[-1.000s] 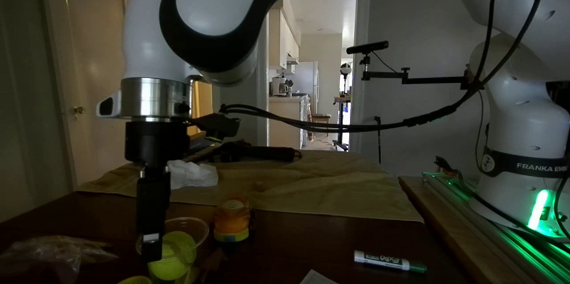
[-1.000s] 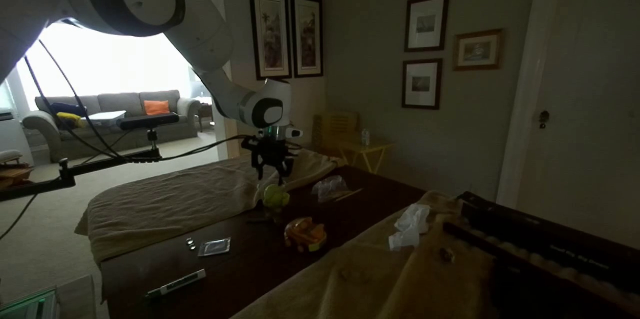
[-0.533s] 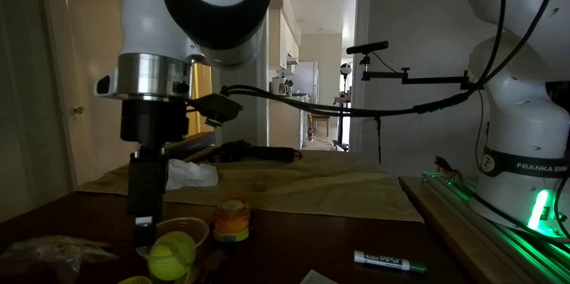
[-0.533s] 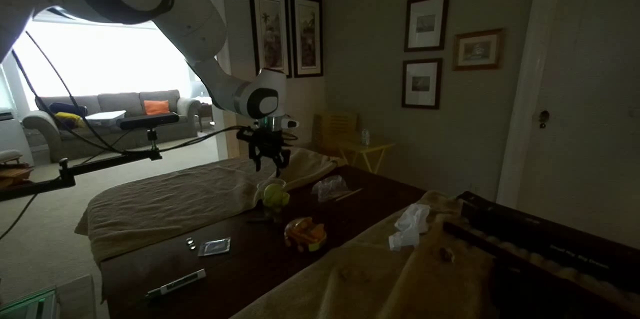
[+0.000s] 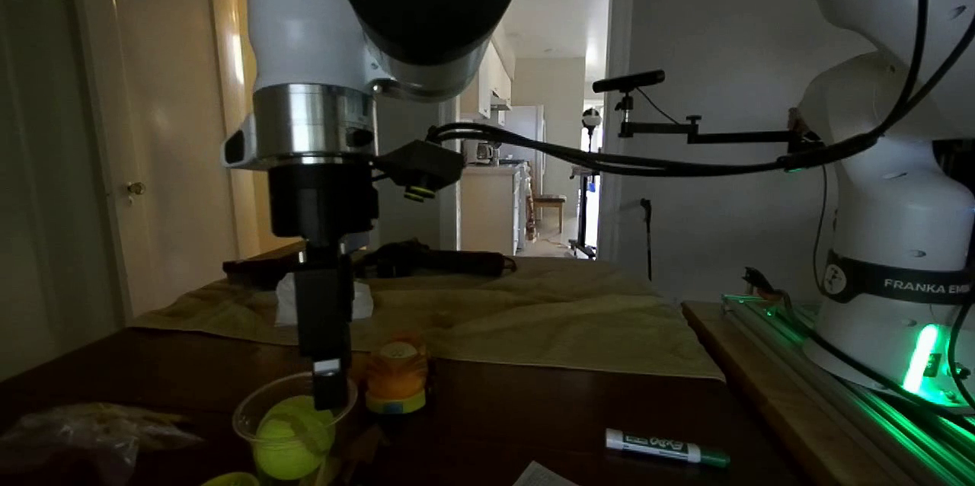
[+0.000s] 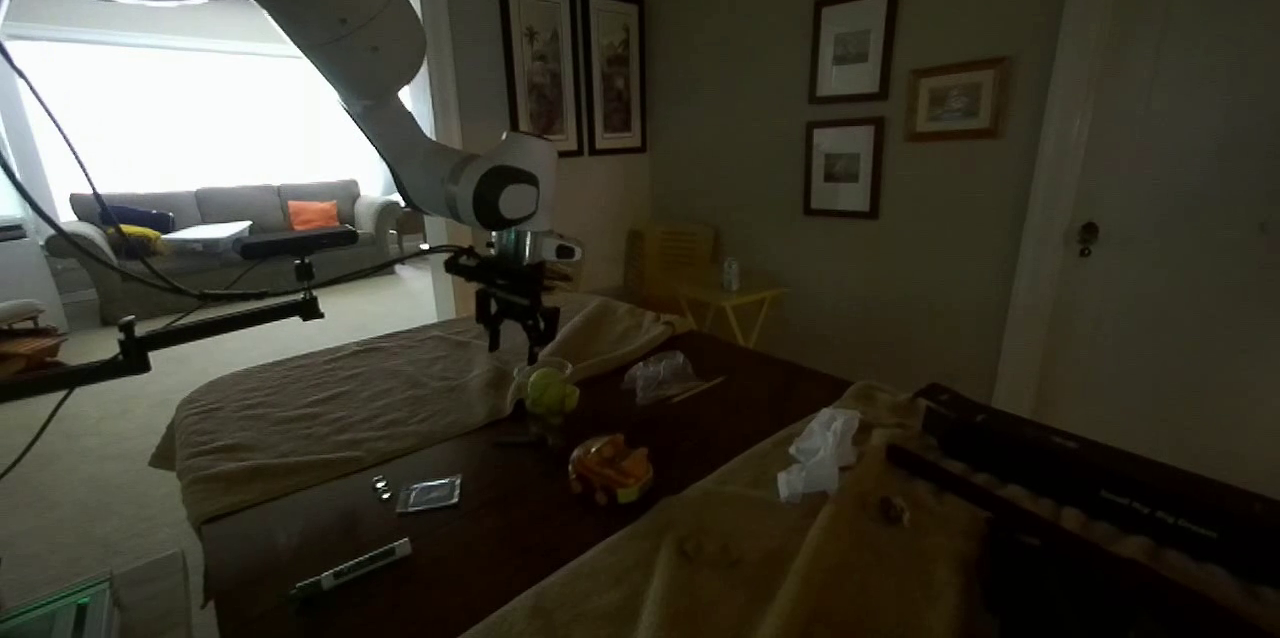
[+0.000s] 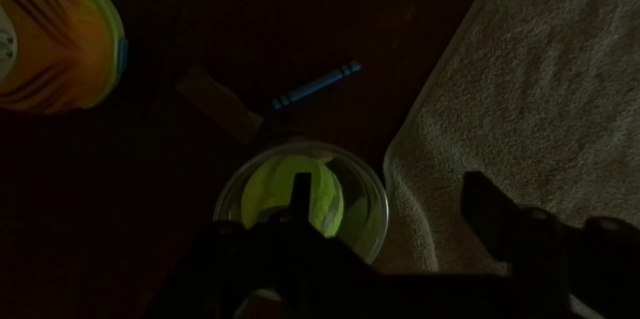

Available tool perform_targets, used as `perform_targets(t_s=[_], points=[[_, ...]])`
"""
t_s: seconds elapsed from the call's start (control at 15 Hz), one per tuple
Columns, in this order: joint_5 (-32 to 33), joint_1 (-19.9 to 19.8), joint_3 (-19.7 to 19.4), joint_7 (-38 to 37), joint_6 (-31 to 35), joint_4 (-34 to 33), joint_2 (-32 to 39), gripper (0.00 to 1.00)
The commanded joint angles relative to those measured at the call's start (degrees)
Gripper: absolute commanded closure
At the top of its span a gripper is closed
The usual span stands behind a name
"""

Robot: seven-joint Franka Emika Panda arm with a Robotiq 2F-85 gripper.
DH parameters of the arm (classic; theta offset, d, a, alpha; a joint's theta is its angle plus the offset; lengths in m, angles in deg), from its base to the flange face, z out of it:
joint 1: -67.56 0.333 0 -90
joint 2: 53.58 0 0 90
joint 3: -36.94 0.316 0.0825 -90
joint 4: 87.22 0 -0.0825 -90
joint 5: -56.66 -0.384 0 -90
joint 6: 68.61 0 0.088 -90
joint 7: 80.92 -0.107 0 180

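Yellow-green felt tennis ball (image 5: 295,440) sits inside a clear plastic cup (image 7: 381,199) on the dark brown wooden desk (image 5: 518,425), near an orange striped plastic toy (image 5: 396,375). The black end effector (image 6: 513,350) hangs above, its 2 jaws spread wide — 1 over the ball, perhaps clear of the rim, though dim light leaves that uncertain.

tool (image 6: 514,348) near clear cup (image 6: 524,377)

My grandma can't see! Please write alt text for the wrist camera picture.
An open gripper, one finger in front of a yellow-green ball inside a clear cup, the other in front of a beige towel. On the dark table are a blue stick and, upper left, part of an orange toy.
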Motion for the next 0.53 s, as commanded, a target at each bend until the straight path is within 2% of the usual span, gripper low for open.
perform_targets(t_s=[0.0, 0.47], points=[[1.11, -0.47, -1.09, -1.55, -3.08, 1.95, -1.49, 0.23], [2.89, -1.6, -3.65, -0.63, -6.63, -1.38, -0.19, 0.21]])
